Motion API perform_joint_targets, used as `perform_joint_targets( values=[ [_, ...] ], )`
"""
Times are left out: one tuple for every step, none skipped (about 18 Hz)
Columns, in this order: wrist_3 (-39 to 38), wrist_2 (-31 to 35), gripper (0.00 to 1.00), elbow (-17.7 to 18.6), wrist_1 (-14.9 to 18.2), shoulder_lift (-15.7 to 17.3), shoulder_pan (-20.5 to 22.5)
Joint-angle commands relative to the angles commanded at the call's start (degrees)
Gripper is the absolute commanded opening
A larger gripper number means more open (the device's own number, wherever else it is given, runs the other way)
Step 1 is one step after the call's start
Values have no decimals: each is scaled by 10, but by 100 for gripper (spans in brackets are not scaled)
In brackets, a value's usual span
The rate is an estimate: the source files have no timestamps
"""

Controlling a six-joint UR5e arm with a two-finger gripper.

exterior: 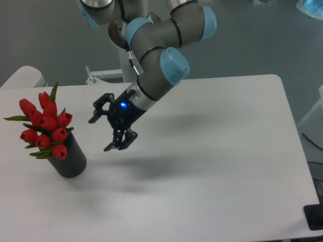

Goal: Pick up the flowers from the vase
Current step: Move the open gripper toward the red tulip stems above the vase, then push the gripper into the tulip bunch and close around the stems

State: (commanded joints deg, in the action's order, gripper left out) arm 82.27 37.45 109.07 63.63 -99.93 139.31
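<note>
A white table [227,151] with rounded corners fills most of the view. Grey floor [40,35] lies behind it. A black object [314,217] sits at the lower right edge.
</note>
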Motion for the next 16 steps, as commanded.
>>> perform_joint_targets(
  values=[
    [0, -7, 100, 2, 0, 0, 0],
    [0, -16, 100, 4, 0, 1, -1],
    [0, -25, 100, 6, -1, 1, -2],
    [0, -37, 100, 9, -1, 1, -4],
    [0, -48, 100, 11, -1, 1, -7],
    [-1, -55, 100, 12, -1, 1, -8],
    [-1, -62, 100, 14, -1, 1, -9],
    [-1, -68, 100, 15, -1, 0, -9],
    [-1, -72, 100, 14, -1, 0, -12],
    [-1, -73, 100, 14, 0, -1, -18],
    [-1, -73, 100, 14, 1, -3, -19],
    [-1, -74, 100, 15, 1, -3, -21],
    [-1, -76, 100, 15, 1, -5, -27],
    [-1, -83, 100, 15, 1, -7, -30],
    [-1, -91, 100, 15, 1, -10, -31],
    [-1, -100, 100, 15, 1, -11, -33]
  ],
)
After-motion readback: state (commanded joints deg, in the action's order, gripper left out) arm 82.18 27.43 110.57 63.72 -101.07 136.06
